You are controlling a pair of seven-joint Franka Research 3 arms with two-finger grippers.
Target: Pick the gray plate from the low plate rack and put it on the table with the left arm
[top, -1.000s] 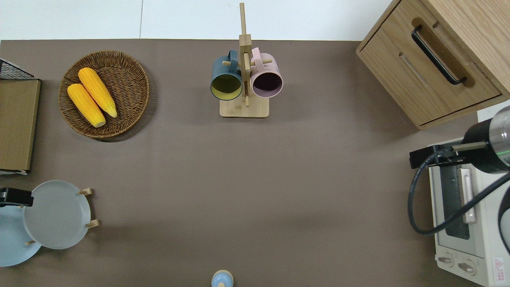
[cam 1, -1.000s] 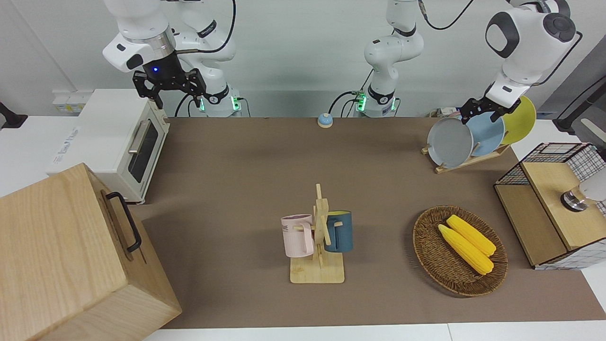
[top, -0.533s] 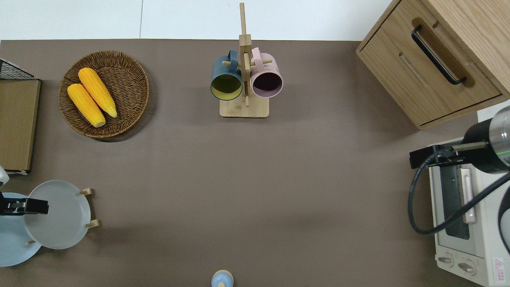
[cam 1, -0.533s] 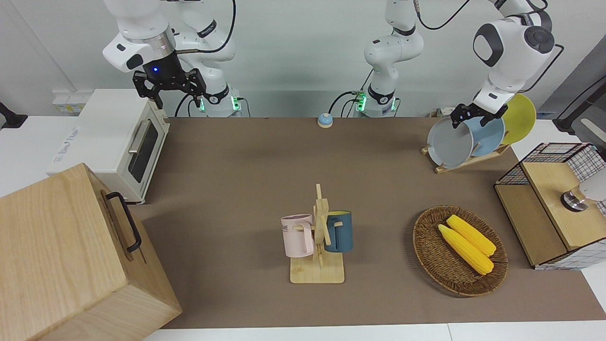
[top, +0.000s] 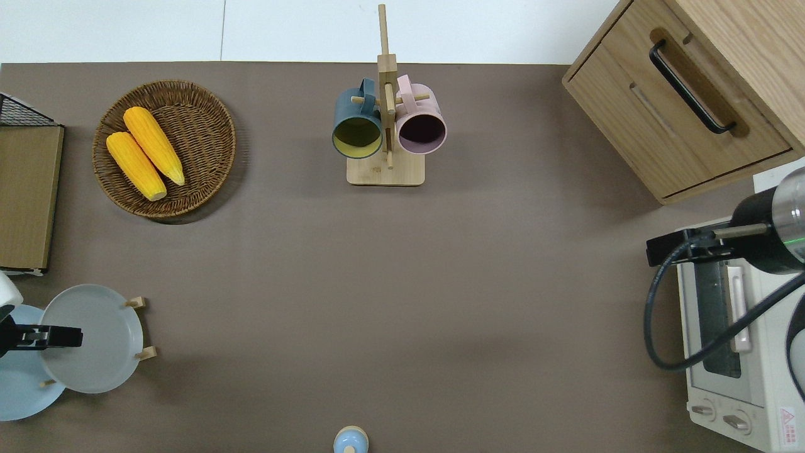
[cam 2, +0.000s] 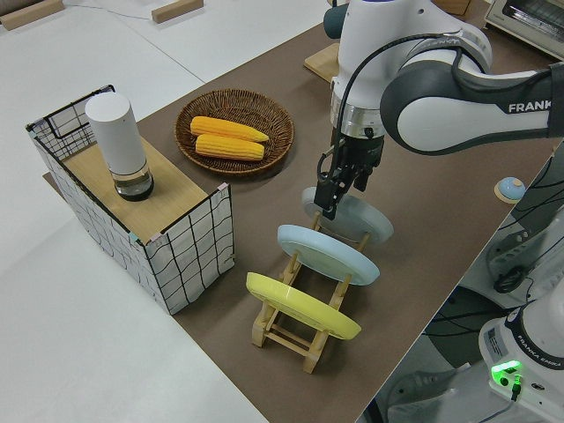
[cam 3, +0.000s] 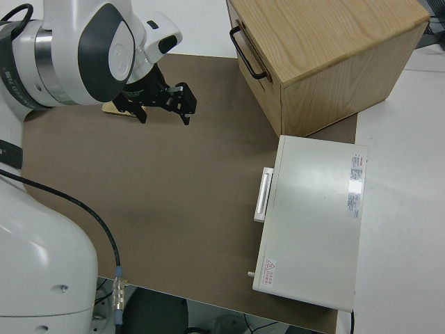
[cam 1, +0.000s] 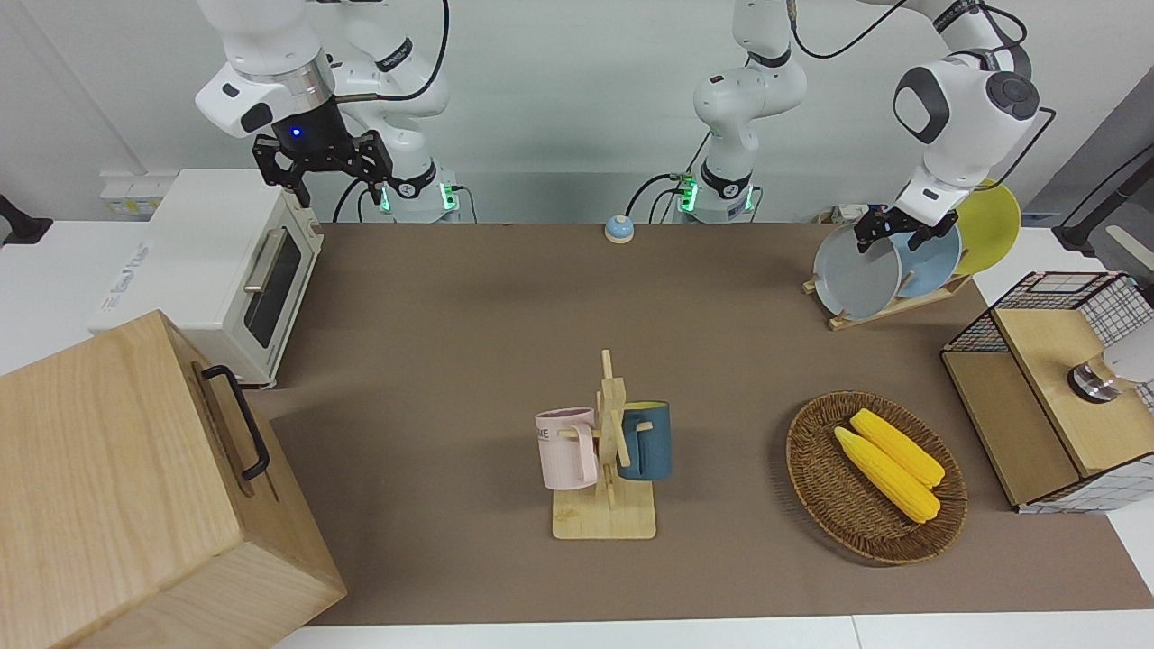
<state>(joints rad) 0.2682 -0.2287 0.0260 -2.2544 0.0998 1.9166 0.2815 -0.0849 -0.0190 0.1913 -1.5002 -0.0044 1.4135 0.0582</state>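
Note:
The gray plate (cam 1: 852,275) leans in the slot of the low plate rack (cam 1: 902,305) that lies toward the table's middle; it also shows in the overhead view (top: 94,352) and the left side view (cam 2: 363,222). My left gripper (cam 1: 888,238) is open at the plate's raised upper rim, one finger on each side of it. In the overhead view the left gripper (top: 47,336) lies over the plate's edge. It also shows in the left side view (cam 2: 339,187). My right gripper (cam 1: 325,180) is open and parked.
A sky-blue plate (cam 1: 933,261) and a yellow plate (cam 1: 992,225) stand in the same rack. A wire basket box (cam 1: 1055,388) and a wicker basket with corn (cam 1: 874,478) lie farther from the robots. A mug tree (cam 1: 606,460) stands mid-table.
My left gripper has moved along the rack from over the sky-blue plate to the gray plate's upper rim. The plate has not moved. The right arm is still.

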